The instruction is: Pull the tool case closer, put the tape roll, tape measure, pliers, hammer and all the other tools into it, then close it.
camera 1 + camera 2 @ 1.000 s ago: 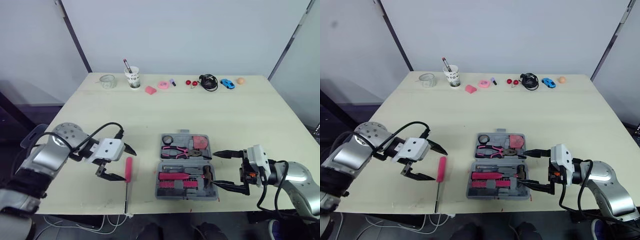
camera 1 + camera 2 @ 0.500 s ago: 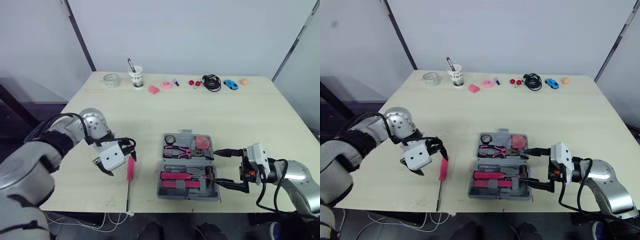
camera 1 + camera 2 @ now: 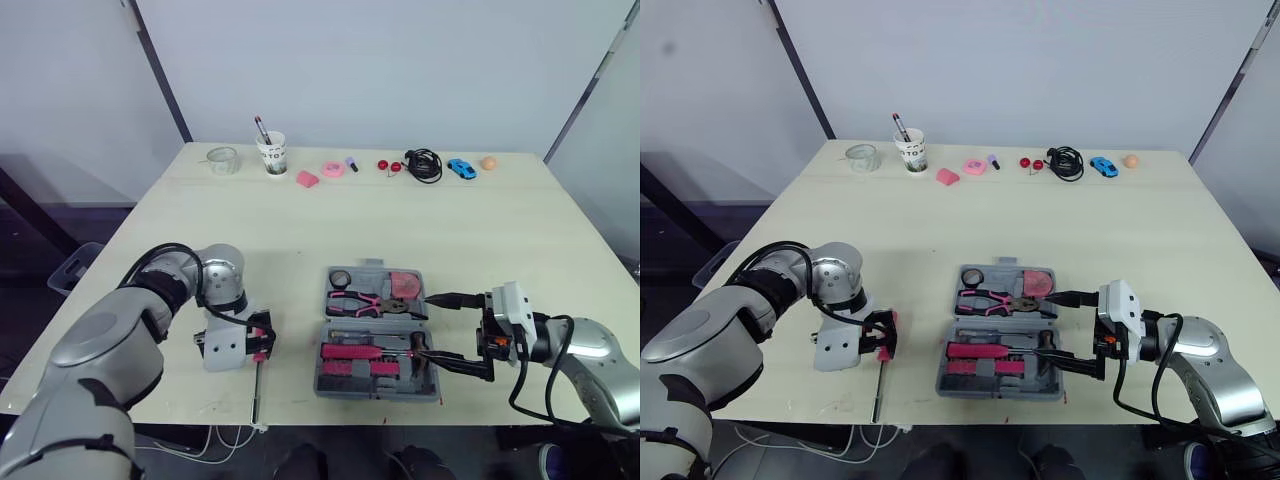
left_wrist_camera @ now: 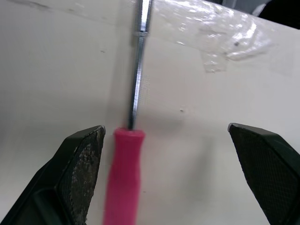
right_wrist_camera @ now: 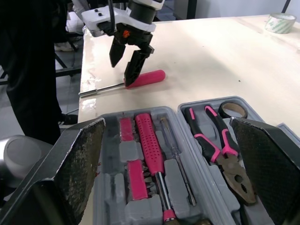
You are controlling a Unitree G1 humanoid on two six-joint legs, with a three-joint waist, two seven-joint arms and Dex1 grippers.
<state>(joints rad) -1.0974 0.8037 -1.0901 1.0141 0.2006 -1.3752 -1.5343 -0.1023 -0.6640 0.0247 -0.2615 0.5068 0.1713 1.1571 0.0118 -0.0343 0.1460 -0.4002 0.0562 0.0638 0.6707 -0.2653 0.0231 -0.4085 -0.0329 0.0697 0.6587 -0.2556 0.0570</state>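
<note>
One tool case lies at 3 o'clock of one screwdriver — left hand straddles its handle, wide; right hand wide.

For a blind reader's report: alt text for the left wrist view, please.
The open left tool straddles a pink-handled screwdriver lying on the table; the handle sits close beside one finger, the metal shaft pointing away.

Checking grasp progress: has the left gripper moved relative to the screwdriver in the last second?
Yes. The left gripper has shifted down toward the table, from beside the screwdriver to straddling its pink handle, jaws open.
</note>
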